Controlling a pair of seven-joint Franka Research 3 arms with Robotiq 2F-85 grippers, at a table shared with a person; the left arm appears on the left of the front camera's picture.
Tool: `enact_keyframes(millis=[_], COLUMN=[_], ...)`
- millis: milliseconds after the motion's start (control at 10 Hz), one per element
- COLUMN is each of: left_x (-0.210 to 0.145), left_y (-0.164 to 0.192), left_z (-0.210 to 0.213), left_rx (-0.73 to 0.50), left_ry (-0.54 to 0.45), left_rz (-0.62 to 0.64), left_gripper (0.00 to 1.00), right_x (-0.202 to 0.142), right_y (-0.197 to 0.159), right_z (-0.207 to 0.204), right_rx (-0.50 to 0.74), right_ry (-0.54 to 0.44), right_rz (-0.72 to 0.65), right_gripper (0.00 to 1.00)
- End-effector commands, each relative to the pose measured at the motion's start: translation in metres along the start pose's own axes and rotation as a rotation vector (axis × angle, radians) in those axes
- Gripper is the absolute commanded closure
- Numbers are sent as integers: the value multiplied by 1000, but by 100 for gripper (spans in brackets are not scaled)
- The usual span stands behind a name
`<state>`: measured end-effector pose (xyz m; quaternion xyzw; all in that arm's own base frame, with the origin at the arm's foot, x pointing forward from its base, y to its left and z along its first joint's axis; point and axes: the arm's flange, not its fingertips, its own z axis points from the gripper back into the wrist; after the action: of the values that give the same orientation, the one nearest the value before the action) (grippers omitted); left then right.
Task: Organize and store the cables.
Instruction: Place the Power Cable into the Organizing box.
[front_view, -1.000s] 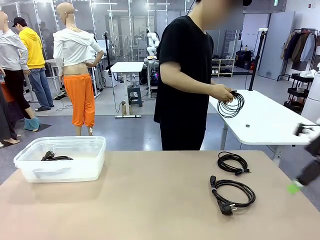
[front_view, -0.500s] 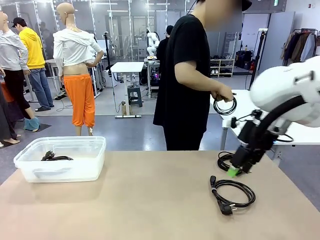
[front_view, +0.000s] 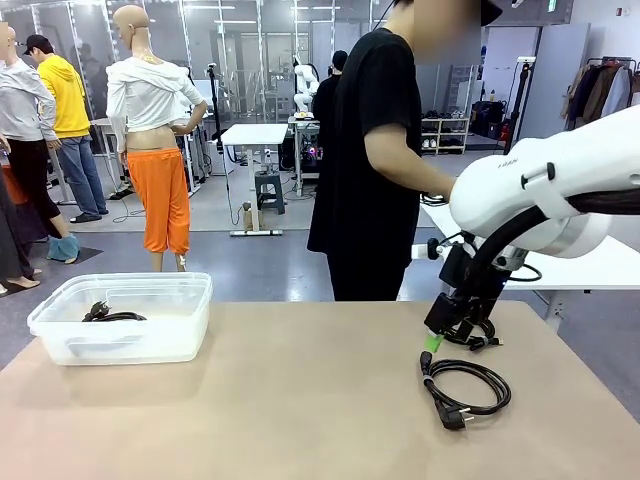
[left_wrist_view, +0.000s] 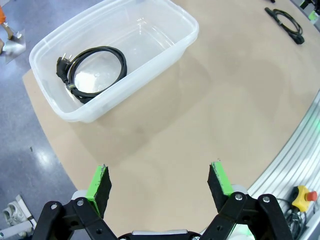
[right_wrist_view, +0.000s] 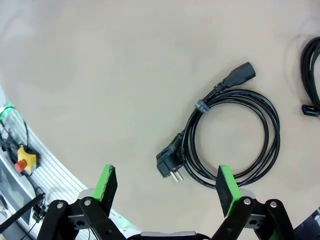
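As our right gripper hangs, jaws apart, over the coiled black power cable at near right, we judge the grasp is next: lower and pinch one strand.

Black coiled cable lying flat in the clear bin, second coil resting on the table, third coil lying just beyond it.
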<state>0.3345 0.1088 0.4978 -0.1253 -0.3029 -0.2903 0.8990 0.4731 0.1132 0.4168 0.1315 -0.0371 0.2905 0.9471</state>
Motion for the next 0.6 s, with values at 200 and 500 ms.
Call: enact_keyframes(millis=[200, 500], left_x=[1, 1], left_y=[-1, -1], left_z=[1, 1], left_rx=[11, 11], left_ry=[3, 3], left_rz=[8, 8], left_gripper=[1, 1], right_x=[18, 25], right_y=[13, 12], right_z=[-34, -73], right_rx=[-136, -256], right_ry=[3, 27], right_rz=[-246, -365], right_gripper=[0, 0])
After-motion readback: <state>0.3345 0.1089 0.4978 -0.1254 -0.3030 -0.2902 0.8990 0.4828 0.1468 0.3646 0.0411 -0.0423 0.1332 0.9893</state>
